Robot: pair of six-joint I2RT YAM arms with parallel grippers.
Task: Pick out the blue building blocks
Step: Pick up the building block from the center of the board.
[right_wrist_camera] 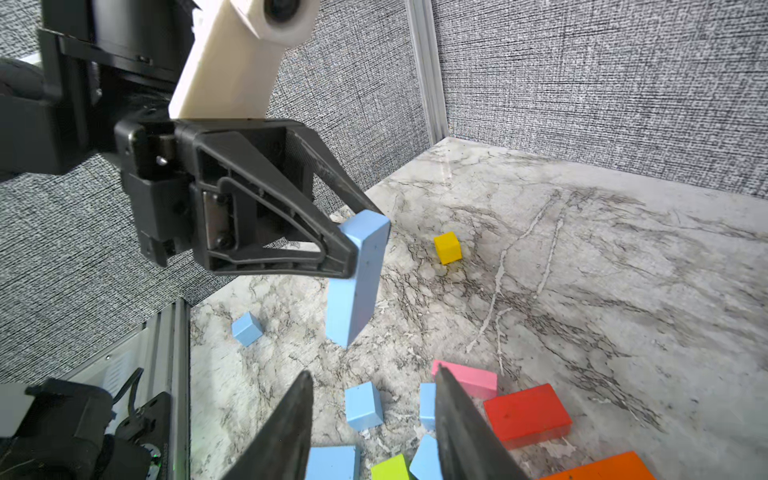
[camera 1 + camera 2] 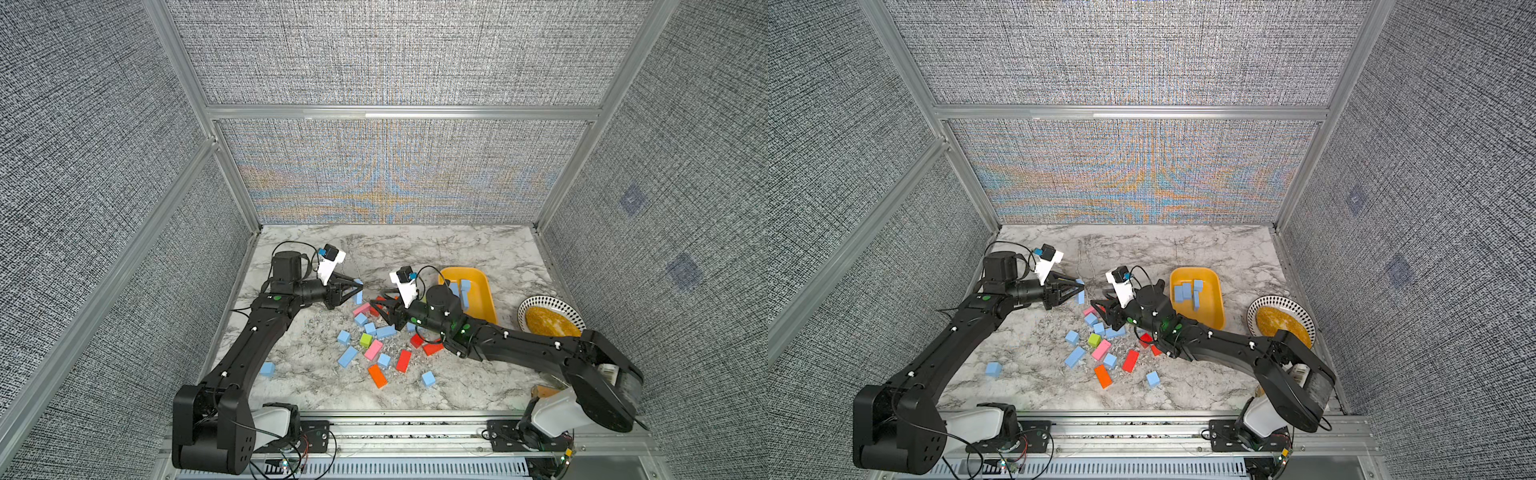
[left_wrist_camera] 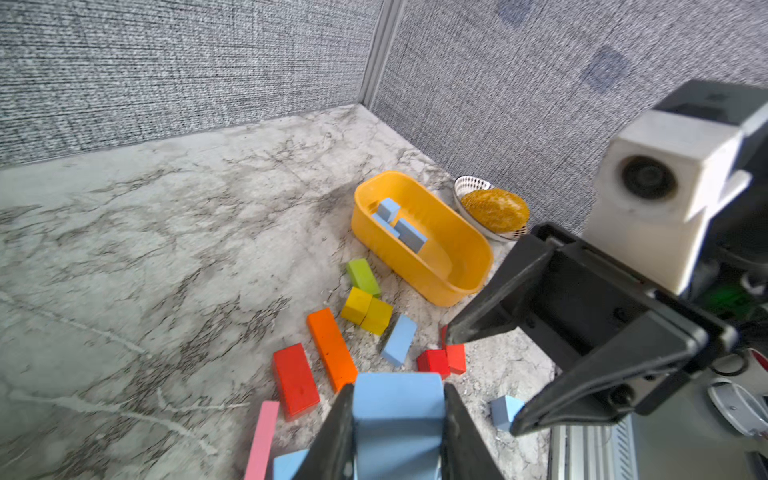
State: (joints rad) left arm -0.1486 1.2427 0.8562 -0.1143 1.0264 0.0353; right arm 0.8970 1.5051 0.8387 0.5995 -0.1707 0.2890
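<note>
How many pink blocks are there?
2. The far pink block sits toward the back wall; the near pink block, beside the green cube. The right arm may hide more.

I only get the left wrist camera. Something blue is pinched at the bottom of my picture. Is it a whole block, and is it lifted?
Observer: Yes. The right wrist view shows the left gripper shut on the upper end of an oblong blue block, apparently hanging clear of the table.
Operator: More blue ones outside my picture?
Observer: Both top views show several blue blocks nearer the table's front edge, and a lone blue cube beside the left arm.
Operator: Anything not blue out of my sight?
Observer: In the right wrist view, a lone yellow cube sits on the table beyond the held block.
</note>
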